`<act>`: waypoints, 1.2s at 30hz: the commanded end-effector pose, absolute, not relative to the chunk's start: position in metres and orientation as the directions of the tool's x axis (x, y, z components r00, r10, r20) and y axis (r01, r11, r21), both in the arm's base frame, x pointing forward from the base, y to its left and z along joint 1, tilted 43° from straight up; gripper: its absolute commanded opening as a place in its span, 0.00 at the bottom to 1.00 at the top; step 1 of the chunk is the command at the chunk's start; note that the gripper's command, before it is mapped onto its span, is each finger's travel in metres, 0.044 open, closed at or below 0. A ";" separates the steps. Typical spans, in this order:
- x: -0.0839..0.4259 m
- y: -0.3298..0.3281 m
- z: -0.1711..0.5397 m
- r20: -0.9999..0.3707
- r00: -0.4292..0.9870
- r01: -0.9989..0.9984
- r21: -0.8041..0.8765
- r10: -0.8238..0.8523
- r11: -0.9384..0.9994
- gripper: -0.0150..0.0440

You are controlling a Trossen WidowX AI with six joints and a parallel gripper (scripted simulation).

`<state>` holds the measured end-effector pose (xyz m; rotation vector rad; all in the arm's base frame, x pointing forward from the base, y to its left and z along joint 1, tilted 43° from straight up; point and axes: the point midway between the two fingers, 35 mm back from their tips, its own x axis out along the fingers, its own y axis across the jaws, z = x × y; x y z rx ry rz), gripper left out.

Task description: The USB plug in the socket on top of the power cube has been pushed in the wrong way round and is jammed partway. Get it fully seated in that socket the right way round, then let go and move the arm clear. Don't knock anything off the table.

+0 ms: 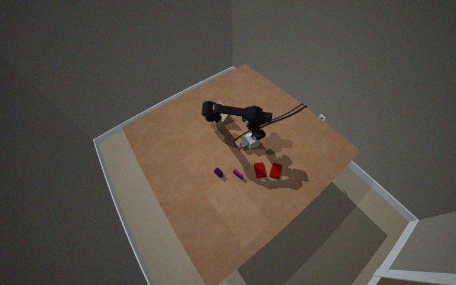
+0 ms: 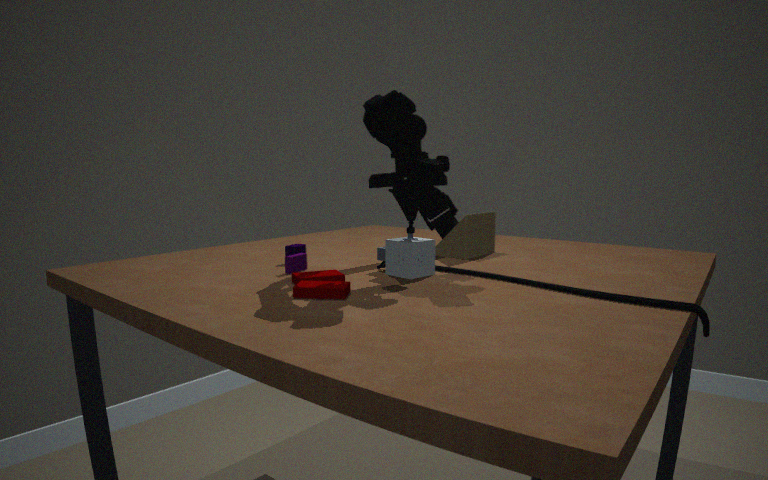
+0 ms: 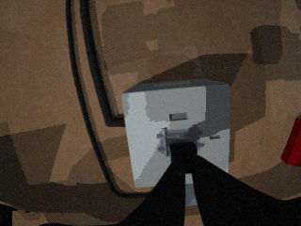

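The white power cube (image 1: 254, 143) (image 2: 410, 259) (image 3: 138, 122) stands on the table, with slots in its top. My gripper (image 2: 410, 228) (image 3: 186, 164) points down over the cube's top, shut on the small grey USB plug (image 2: 410, 235) (image 3: 179, 134). The plug is upright at the top face, below the fingertips. In the exterior view a short grey part shows between fingertips and cube. The fingers hide much of the plug in the wrist view. How deep it sits and which way round it is, I cannot tell.
A grey block (image 1: 244, 143) (image 2: 381, 253) is at the cube's side. Black cables (image 1: 285, 117) (image 2: 566, 286) run to the table edge. Two red blocks (image 1: 259, 170) (image 2: 321, 290), a purple block (image 1: 218, 171) and a magenta block (image 1: 237, 173) lie nearby. A tan wedge (image 2: 478, 237) stands behind.
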<state>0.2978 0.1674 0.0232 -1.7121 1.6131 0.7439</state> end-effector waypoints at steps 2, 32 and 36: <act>0.298 0.167 0.022 -0.782 0.077 -0.997 -0.080 -0.618 -0.023 0.25; 0.298 0.165 0.020 -0.782 0.077 -0.997 -0.080 -0.618 -0.023 0.25; 0.298 0.165 0.019 -0.782 0.077 -0.997 -0.080 -0.618 -0.023 0.25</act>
